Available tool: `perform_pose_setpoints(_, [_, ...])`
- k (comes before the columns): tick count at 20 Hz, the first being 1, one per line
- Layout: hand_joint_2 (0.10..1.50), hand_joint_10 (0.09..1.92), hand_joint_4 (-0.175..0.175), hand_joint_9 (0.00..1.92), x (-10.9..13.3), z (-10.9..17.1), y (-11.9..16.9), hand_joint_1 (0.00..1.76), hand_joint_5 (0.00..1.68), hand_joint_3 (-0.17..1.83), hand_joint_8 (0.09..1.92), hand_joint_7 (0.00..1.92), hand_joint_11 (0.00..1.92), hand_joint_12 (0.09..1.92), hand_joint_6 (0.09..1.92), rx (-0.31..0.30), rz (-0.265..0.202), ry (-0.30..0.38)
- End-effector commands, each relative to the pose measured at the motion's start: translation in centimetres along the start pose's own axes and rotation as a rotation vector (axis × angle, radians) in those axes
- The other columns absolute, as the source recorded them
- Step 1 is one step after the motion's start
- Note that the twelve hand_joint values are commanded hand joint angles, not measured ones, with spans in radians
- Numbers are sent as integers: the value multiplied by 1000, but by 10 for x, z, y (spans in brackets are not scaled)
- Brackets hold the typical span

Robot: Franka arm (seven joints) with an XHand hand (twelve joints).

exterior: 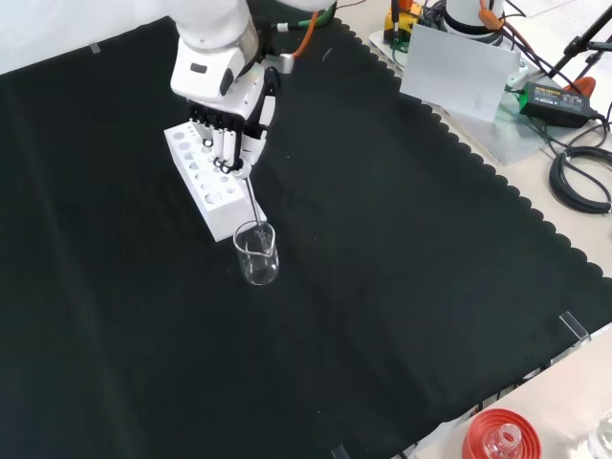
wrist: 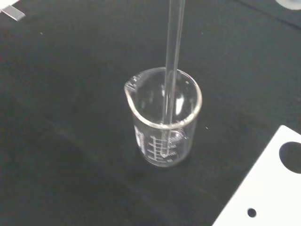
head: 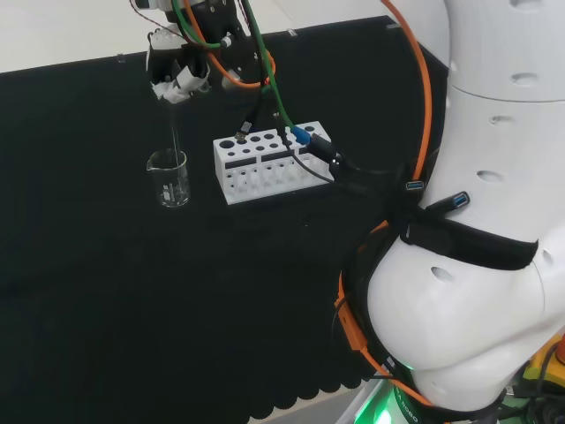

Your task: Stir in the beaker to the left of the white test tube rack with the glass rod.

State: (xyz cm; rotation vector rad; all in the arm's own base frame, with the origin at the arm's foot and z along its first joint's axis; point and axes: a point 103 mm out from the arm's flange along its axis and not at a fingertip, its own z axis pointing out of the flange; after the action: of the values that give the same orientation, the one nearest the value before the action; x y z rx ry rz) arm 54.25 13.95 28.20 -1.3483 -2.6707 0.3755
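Observation:
A small clear glass beaker (head: pixel 169 178) stands on the black cloth to the left of the white test tube rack (head: pixel 265 164) in the head view. In the front view the beaker (exterior: pixel 257 254) sits just below the rack (exterior: pixel 206 178). The black and white hand (head: pixel 179 74) hangs above the beaker, its fingers curled round the top of a thin glass rod (head: pixel 173 132). The rod (wrist: pixel 172 61) runs almost straight down into the beaker (wrist: pixel 164 117), and its tip rests near the bottom. In the front view the hand (exterior: pixel 232 134) overlaps the rack, with the rod (exterior: pixel 251 206) below it.
Orange and green cables (head: pixel 265 79) run along the arm above the rack. The arm's big white links (head: pixel 477 221) stand at the right of the head view. A red ribbed stand (exterior: pixel 500 436) with glassware sits beyond the cloth's near edge. Boxes and cables (exterior: pixel 564 115) lie off the cloth.

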Motion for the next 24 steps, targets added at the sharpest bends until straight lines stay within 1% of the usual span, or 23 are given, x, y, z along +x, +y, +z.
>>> perform_pose_setpoints(1, [1133,573,-175,1670,23,-3,6,1292,1091,-175,852,1137,1580,717,834,-22,-25,4])
perform_pose_setpoints(7, [1133,572,-175,1670,24,1,26,1292,1091,-175,851,1138,1580,717,833,10,-48,-1])
perform_pose_setpoints(12, [1133,572,-175,1671,16,-4,42,1292,1092,-175,851,1138,1580,717,832,3,-57,2])
perform_pose_setpoints(14, [1133,571,-175,1671,17,-6,45,1292,1092,-175,850,1138,1580,717,832,5,-55,-10])
perform_pose_setpoints(18, [1133,571,-175,1671,11,-7,46,1293,1092,-175,850,1139,1581,717,831,8,-49,2])
perform_pose_setpoints(21, [1132,570,-175,1671,-10,-9,41,1293,1092,-175,849,1139,1581,717,831,0,-42,19])
perform_pose_setpoints(24, [1132,570,-175,1671,-24,-8,27,1293,1093,-175,849,1139,1581,717,831,-5,-20,5])
